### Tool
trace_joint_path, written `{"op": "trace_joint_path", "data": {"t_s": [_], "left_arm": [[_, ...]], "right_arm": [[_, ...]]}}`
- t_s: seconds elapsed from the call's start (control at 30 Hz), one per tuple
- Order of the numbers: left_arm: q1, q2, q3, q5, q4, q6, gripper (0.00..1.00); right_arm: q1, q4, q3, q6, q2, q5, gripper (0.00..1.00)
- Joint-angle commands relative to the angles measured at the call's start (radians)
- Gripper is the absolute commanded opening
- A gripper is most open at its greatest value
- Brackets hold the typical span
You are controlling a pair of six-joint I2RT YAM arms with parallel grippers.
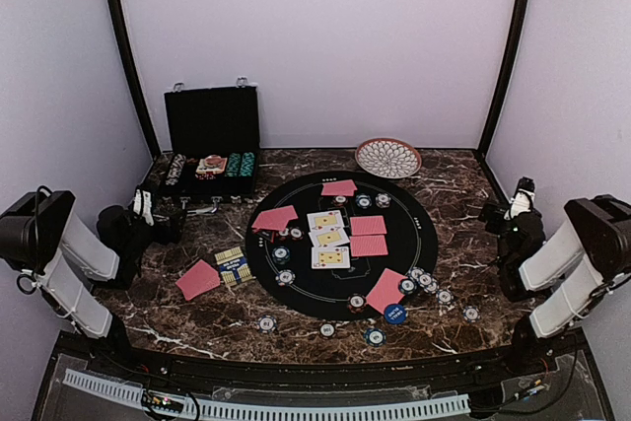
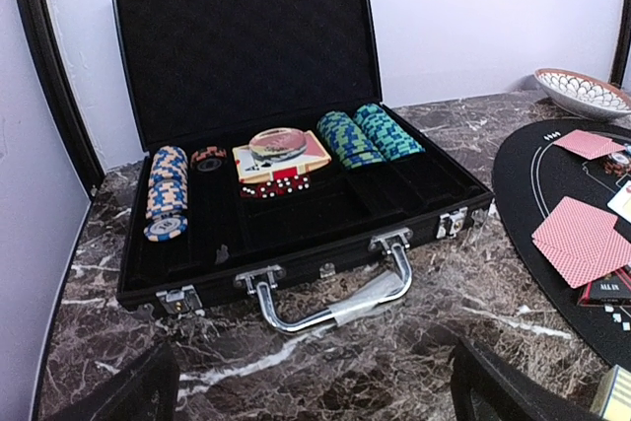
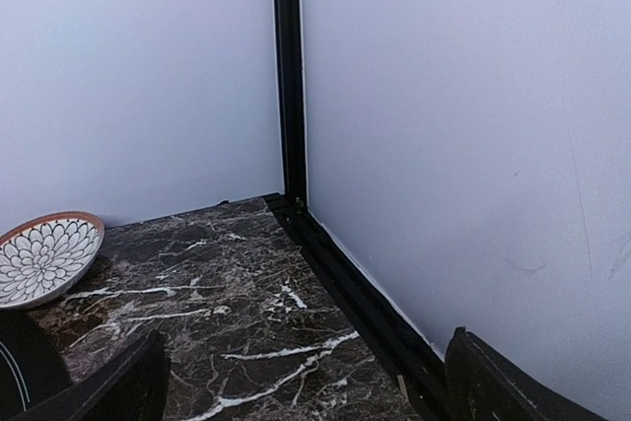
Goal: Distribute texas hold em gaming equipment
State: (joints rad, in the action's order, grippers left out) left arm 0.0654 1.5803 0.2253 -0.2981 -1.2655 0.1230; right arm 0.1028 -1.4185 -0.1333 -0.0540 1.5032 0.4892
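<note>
Top external: a round black mat (image 1: 296,288) lies on the marble table (image 1: 463,179). Three face-up cards (image 1: 328,238) sit at the mat's middle, ringed by red-backed cards (image 1: 368,226); one more red-backed card (image 1: 198,280) lies just off the mat's left edge. Striped poker chips (image 1: 283,253) dot the mat and the marble along its near and right rim, with a blue marker button (image 1: 395,314) at the near rim. Back-left of the mat stands an open black case (image 1: 212,120); a patterned plate (image 1: 387,157) sits behind the mat.

Left wrist: the left gripper (image 2: 315,386) is spread wide and empty, facing the case left of the mat. The case holds a blue-and-orange chip stack (image 2: 166,189) and green chip stacks (image 2: 370,135).

Right wrist: the right gripper (image 3: 311,391) is spread and empty over bare marble, off the mat's right side near the wall corner
</note>
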Motion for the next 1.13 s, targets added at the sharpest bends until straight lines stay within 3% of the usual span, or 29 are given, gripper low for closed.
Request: {"op": "trace_joint_path", "data": {"t_s": [0.0,0.07,0.2,1.1], "left_arm": [[0.004,-0.015,0.017,0.026,-0.039,-0.023,0.99],[0.004,-0.005,0.034,0.049,-0.026,-0.032,0.99],[0.004,-0.005,0.039,0.052,-0.016,-0.033,0.99],[0.003,-0.008,0.035,0.053,-0.021,-0.034,0.99]], "right_arm": [[0.010,-0.143,0.010,0.046,0.073,-0.018,0.98],[-0.003,0.022,-0.046,0.014,0.044,-0.022,0.98],[-0.082,0.138,-0.090,-0.063,0.030,-0.101,0.98],[-0.081,0.089,-0.083,-0.048,0.044,-0.111,0.98]]}}
